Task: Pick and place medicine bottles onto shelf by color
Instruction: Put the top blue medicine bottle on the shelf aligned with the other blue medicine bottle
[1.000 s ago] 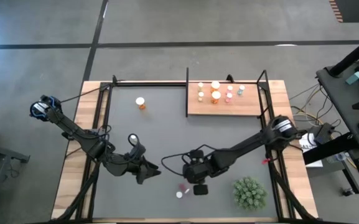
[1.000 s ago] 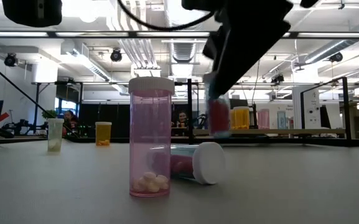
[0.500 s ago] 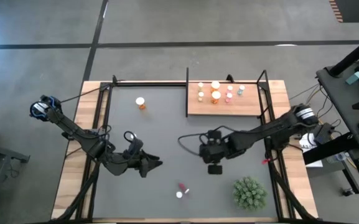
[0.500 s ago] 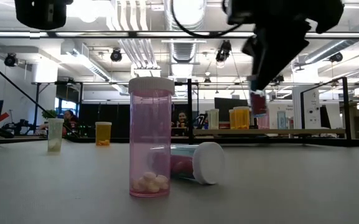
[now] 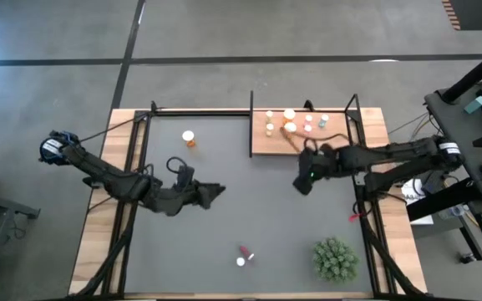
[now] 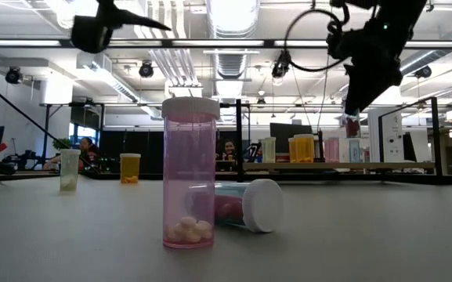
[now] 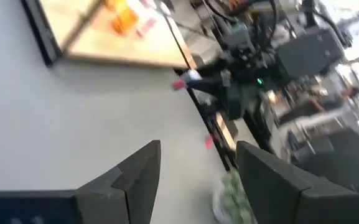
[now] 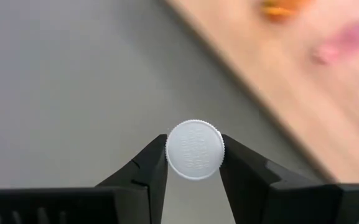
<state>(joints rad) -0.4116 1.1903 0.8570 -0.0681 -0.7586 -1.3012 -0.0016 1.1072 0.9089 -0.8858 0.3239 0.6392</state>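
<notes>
My right gripper [image 5: 305, 182] hangs above the grey mat just short of the shelf [image 5: 341, 144] and is shut on a small blue medicine bottle [image 6: 353, 125] with a white cap. Several orange, pink and pale bottles stand on the shelf board. One pink bottle [image 6: 188, 174] stands upright on the mat near the front edge, with a blue one lying on its side behind it. An orange bottle [image 5: 189, 138] stands on the mat at the far left. My left gripper [image 5: 218, 191] hovers open over the mat's left-centre, holding nothing. My right gripper pinches the bottle's round white cap [image 8: 195, 150] by its ribbed rim, one finger on each side. The fingers slant down from above. The blue body hangs below them, lifted clear of the mat.
A green spiky plant [image 5: 335, 259] stands at the mat's near right corner. Thin black frame posts [image 5: 251, 124] rise at the shelf's corners and along the mat's far edge. A pale green bottle [image 6: 69, 169] shows far left in the low view.
My right gripper has carried the blue bottle from beside the pink and blue bottles near the front edge toward the far right, up to the shelf's near edge, rolling its wrist on the way. My left gripper has swung toward the far edge and turned.
</notes>
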